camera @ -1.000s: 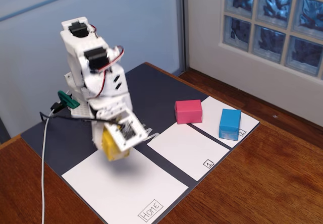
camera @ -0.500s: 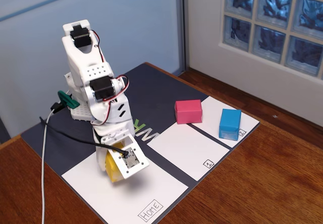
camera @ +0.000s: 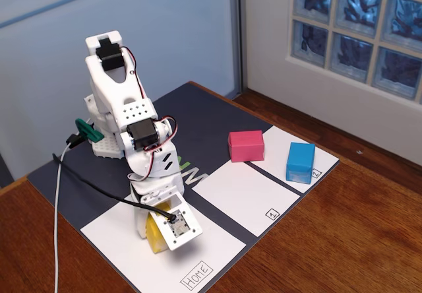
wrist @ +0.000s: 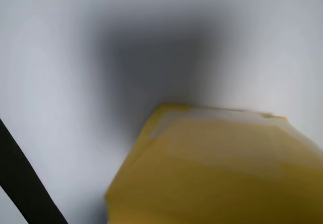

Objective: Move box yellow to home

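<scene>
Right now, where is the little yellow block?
In the fixed view the yellow block sits low at the left, in the robot's hand over the big white Home sheet, far from the pink block.

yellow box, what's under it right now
The white Home sheet lies under the yellow box. The wrist view shows white paper and a dark shadow beneath the box. Whether the box touches the sheet is hidden by the end effector.

The arm [camera: 125, 115] bends steeply down, claw [camera: 158, 235] lowered and clamped.
</scene>
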Controlling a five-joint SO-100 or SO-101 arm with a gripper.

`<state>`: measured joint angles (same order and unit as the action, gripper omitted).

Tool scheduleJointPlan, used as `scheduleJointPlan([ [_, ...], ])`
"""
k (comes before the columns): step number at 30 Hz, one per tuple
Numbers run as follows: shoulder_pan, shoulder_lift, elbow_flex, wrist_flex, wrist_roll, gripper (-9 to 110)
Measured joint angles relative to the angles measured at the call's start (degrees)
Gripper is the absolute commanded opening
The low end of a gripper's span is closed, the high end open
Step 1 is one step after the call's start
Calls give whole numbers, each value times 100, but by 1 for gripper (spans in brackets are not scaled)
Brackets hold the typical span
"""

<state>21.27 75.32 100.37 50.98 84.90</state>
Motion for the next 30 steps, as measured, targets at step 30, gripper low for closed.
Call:
scheduleJointPlan([
  [30, -26, 88, 325, -352, 105, 36],
])
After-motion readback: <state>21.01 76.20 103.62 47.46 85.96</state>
